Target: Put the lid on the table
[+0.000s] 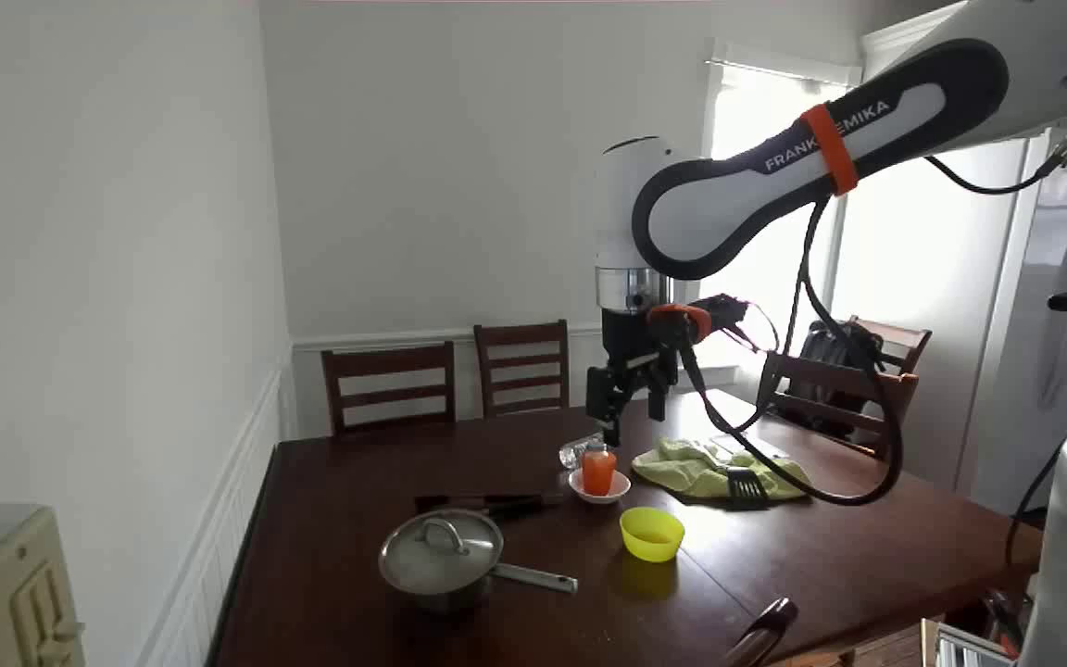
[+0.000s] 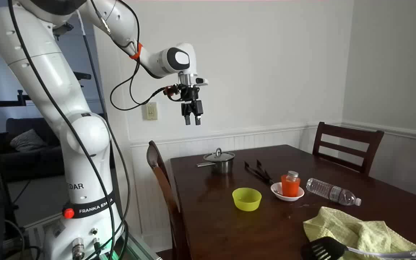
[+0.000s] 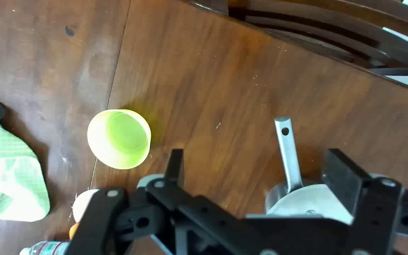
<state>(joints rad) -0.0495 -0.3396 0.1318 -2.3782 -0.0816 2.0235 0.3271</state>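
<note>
Gripper [image 3: 257, 168] spread wide, empty, partly hiding the lid [image 3: 312, 202] in wrist view; both exterior views show that lid whole, atop the saucepan [image 2: 223, 167].

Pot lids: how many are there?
1: the metal lid sits on the saucepan, which stands on the table. No other shows, though the crumpled cloth could hide something.

Room above lid [image 1: 430, 563] — handle [image 1: 538, 580] juts out.
</note>
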